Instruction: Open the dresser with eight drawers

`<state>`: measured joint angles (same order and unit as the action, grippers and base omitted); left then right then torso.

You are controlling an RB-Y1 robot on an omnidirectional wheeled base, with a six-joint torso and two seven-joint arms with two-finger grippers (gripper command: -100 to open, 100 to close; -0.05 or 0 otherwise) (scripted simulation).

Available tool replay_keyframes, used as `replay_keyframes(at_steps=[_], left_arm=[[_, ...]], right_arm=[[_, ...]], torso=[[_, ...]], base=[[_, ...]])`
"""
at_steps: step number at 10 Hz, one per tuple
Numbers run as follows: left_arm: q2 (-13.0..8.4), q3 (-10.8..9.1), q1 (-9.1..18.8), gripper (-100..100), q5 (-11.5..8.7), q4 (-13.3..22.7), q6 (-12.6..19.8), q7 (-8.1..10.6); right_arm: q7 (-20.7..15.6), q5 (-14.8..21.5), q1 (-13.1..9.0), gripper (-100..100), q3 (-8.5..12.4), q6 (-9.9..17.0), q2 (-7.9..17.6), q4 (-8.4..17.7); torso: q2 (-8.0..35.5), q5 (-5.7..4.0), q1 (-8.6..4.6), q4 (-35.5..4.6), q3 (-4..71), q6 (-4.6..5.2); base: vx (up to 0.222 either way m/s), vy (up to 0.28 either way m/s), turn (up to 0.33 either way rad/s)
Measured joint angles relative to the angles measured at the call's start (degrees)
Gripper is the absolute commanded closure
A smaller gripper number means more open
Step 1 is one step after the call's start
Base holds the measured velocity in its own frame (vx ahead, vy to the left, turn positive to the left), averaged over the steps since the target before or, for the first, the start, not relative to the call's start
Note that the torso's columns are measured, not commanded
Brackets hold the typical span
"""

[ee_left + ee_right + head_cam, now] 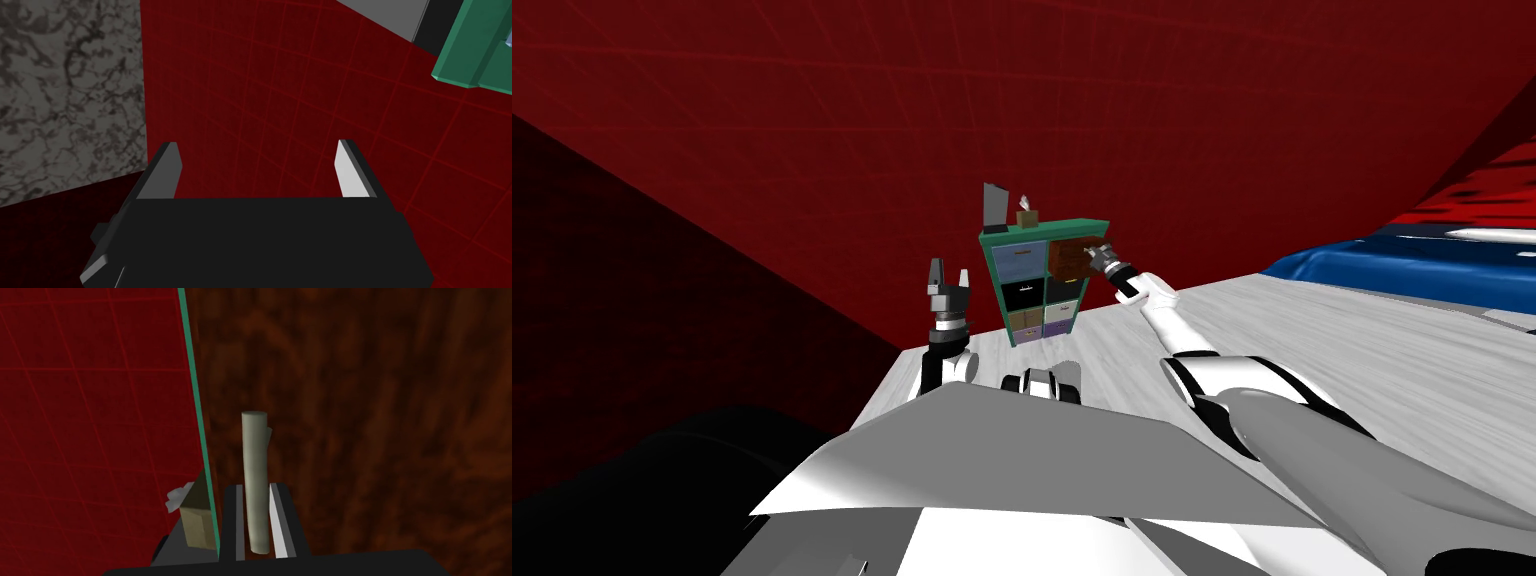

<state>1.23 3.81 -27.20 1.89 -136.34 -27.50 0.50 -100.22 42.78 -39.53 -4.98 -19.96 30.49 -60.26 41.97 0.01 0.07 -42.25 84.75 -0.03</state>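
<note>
Red wall (812, 150) standing behind dresser (1072, 222); right gripper (255, 489) clamping handle (254, 453) lengthwise on brown drawer (375, 413), beside dresser's edge; left gripper (257, 150) gaping wide.

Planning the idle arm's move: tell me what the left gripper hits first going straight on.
Probably the red gridded wall: the open left gripper points at it, with the green dresser off to the side of that line. Depth is unclear.

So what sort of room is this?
Likely a bedroom: a green dresser, whose drawer handle the right claw grips, a tissue box on top, and what looks like a blue bed to the right.
</note>
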Motion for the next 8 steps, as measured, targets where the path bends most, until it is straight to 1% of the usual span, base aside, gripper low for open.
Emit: replay_keyframes(at_steps=[2,3,5,6,8], left_arm=[[0.0,0.00,0.0,0,0.0,0.0,0.0,0.00],[0.0,0.00,0.0,0,0.0,0.0,0.0,0.00],[0.0,0.00,0.0,0,0.0,0.0,0.0,0.00],[0.0,0.00,0.0,0,0.0,0.0,0.0,0.00],[0.0,0.00,0.0,0,0.0,0.0,0.0,0.00]], right_arm=[[0.3,-0.1,0.0,100,-0.2,-0.3,0.3,-0.2],[0.5,-0.2,0.1,-100,-0.2,-0.5,0.4,-0.2],[2.2,-0.1,-1.6,-100,-1.2,0.1,2.0,0.6],[3.5,-0.1,-2.9,-100,-1.9,0.4,3.2,1.5],[5.7,0.1,-4.9,-100,-3.1,1.2,4.9,2.5]], torso=[[0.3,-0.09,-0.13,0.1,-0.1,0.03],[0.2,-0.10,-0.14,0.1,-0.1,0.00],[-0.1,0.01,0.06,0.2,0.1,-0.08],[-0.1,0.02,0.05,0.1,0.1,-0.04],[0.3,0.00,-0.06,-0.1,-0.2,0.01]], base=[[-0.156,-0.039,-0.038],[-0.089,-0.019,0.051],[-0.027,0.006,0.065],[-0.025,0.009,0.061],[-0.033,0.010,0.062]])
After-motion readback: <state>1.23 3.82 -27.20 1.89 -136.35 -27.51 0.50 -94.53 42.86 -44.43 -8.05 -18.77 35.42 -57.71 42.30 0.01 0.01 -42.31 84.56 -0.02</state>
